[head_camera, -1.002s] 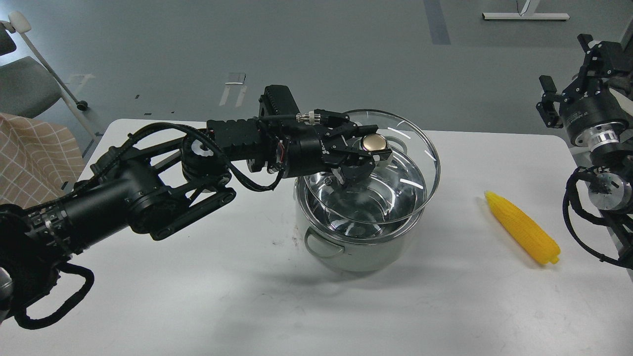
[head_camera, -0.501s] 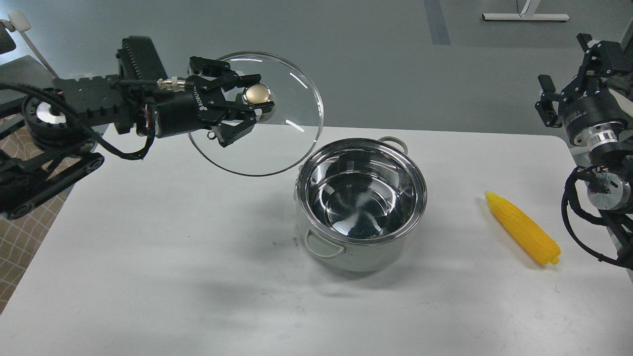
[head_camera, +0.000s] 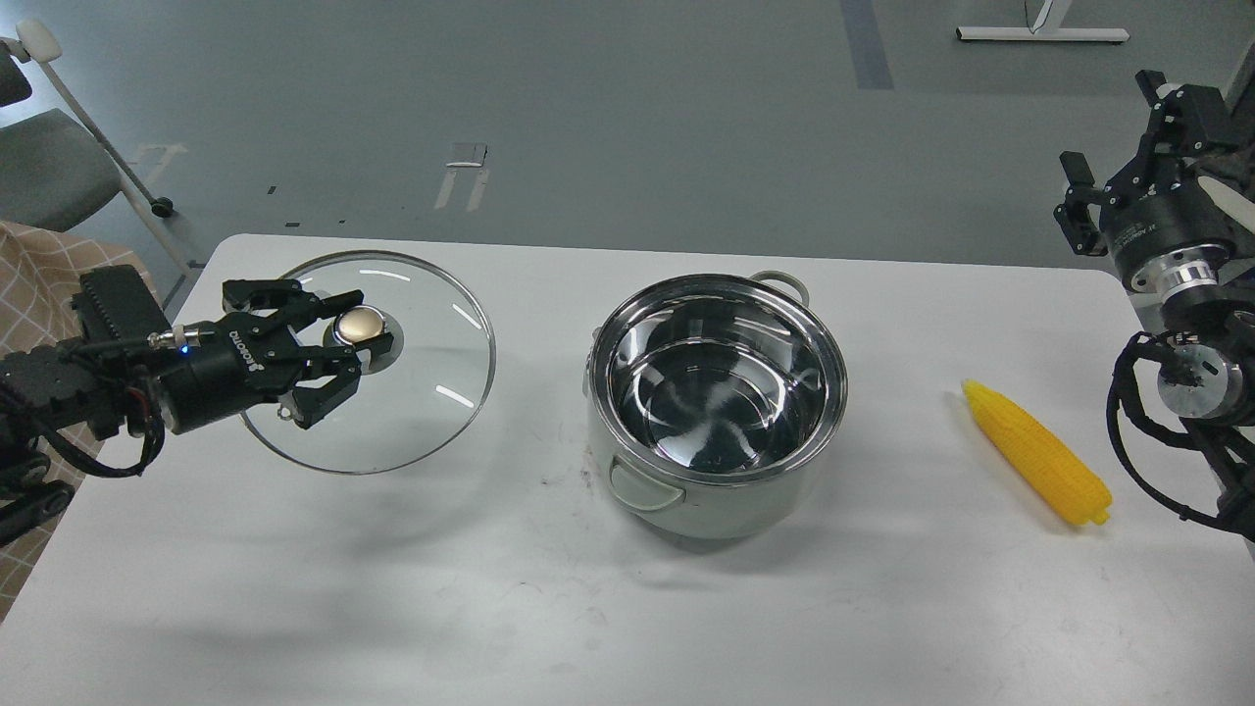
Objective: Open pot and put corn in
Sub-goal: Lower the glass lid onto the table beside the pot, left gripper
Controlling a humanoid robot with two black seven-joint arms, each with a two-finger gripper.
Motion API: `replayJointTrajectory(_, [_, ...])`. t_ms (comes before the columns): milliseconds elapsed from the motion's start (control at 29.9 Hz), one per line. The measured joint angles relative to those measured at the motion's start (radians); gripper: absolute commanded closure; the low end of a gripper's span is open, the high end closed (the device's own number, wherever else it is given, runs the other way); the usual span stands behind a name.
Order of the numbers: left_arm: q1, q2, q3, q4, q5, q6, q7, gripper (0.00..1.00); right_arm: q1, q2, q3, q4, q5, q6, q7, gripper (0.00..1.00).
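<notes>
The pot (head_camera: 727, 505) stands uncovered at the middle of the white table (head_camera: 471, 598), and its shiny inside is empty. The glass lid (head_camera: 431, 392) with a gold knob (head_camera: 360, 323) is over the table's left side, held in the air well above the surface. My left gripper (head_camera: 345, 336) is shut on the knob. The yellow corn (head_camera: 1037, 453) lies on the table right of the pot, tapered end pointing away from me. My right gripper (head_camera: 1110, 126) is open and empty, raised beyond the table's right edge, well above the corn.
A grey chair (head_camera: 49, 167) and a checked cloth (head_camera: 34, 284) are off the table's left edge. A white floor stand (head_camera: 1039, 32) is far behind. The right arm's cables (head_camera: 1137, 451) hang near the corn's thick end.
My left gripper carried the lid off the pot, up and to the left, then lowered it toward the table's left side. The pot, the corn and the right arm barely moved.
</notes>
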Motion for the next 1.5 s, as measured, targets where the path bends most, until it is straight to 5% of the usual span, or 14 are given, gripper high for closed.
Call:
replayJointTrajectory(768, [0.150, -0.188, 0.002, 0.278, -0.145, 0.164, -0.006, 0.70, -0.014, 0.000, 0.000, 0.002, 0.000, 0.000, 0.000, 0.00])
replayJointTrajectory(1136, [0.184, -0.199, 0.011, 0.314, -0.145, 0.173, -0.009, 0.66, -0.022, 0.001, 0.000, 0.004, 0.000, 0.000, 0.000, 0.00])
replayJointTrajectory(1270, [0.200, -0.203, 0.003, 0.318, -0.145, 0.173, -0.009, 0.51, -0.023, 0.001, 0.000, 0.011, 0.000, 0.000, 0.000, 0.00])
replayJointTrajectory(1370, [0.202, -0.203, 0.002, 0.318, -0.145, 0.173, -0.010, 0.25, -0.023, 0.001, 0.000, 0.014, 0.000, 0.000, 0.000, 0.00])
replayJointTrajectory(1504, [0.203, -0.203, 0.000, 0.318, -0.145, 0.173, -0.020, 0.15, -0.025, 0.000, 0.000, 0.014, 0.000, 0.000, 0.000, 0.00])
